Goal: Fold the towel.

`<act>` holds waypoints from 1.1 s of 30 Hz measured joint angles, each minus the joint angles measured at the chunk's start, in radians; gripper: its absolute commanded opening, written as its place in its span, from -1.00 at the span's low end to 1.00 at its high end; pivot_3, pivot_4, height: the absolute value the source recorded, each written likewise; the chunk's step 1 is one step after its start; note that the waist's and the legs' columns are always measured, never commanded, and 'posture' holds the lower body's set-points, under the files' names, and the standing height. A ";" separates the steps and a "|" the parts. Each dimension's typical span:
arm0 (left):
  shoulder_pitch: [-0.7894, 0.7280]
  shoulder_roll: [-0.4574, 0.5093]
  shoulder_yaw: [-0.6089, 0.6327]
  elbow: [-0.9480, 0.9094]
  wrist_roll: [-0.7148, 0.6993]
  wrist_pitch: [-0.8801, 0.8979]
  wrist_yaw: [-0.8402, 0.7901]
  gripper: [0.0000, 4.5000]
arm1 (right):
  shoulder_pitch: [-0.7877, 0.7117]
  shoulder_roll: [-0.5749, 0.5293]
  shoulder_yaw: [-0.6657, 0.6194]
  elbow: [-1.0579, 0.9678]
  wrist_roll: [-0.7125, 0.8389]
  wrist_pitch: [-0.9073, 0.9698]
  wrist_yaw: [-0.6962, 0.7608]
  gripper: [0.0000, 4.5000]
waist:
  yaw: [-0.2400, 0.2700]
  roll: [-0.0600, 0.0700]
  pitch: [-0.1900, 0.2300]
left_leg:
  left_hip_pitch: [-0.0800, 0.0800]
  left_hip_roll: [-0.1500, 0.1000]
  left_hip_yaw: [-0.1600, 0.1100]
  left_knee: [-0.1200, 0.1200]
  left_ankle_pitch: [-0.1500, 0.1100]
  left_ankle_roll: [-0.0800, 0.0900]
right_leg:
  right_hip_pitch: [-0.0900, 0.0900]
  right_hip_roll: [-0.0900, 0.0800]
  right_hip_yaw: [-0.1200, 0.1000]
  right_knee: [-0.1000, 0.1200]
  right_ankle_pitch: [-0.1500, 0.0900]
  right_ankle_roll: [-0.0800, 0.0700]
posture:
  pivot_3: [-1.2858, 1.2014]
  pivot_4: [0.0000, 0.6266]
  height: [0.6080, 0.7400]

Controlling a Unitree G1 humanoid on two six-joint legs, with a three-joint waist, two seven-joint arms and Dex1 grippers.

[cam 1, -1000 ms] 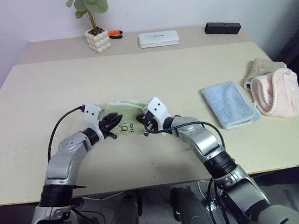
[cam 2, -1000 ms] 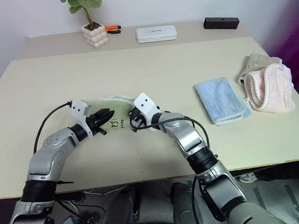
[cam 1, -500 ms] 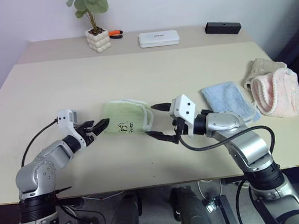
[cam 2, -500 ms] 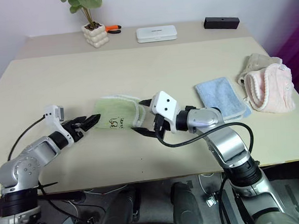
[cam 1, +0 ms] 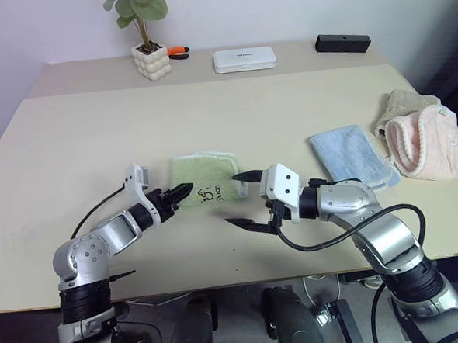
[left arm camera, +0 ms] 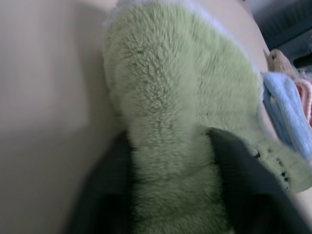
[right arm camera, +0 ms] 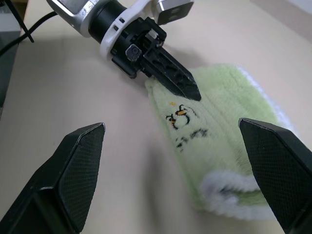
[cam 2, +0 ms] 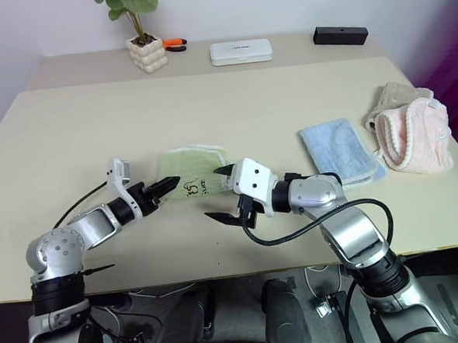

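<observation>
The light green towel lies folded near the middle of the table, its dark logo facing up at the near edge. My left gripper is at the towel's near left corner and is shut on it. In the left wrist view the green terry bulges up between the two dark fingers. My right gripper hovers just right of the towel, near its front edge. It is open, with nothing between its fingers. The right wrist view looks across the logo at the left gripper.
A folded light blue towel lies to the right, with pink and beige cloths beyond it near the table's right edge. At the back stand a potted plant, an orange tool, a white box and a black box.
Both grippers let go of the towel and drew apart. The left one has come back and shut on the towel's near left corner. The right one stays open, drawn back.
</observation>
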 measured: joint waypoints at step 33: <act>0.001 -0.002 0.636 0.143 -0.031 -0.757 0.600 0.73 | -0.001 -0.036 -0.008 0.015 -0.008 -0.033 0.033 1.00 | 0.013 -0.008 -0.001 | 0.000 0.001 0.000 -0.001 0.000 -0.002 | 0.005 0.000 -0.001 -0.010 0.002 0.001 | 0.03 -0.52 1.00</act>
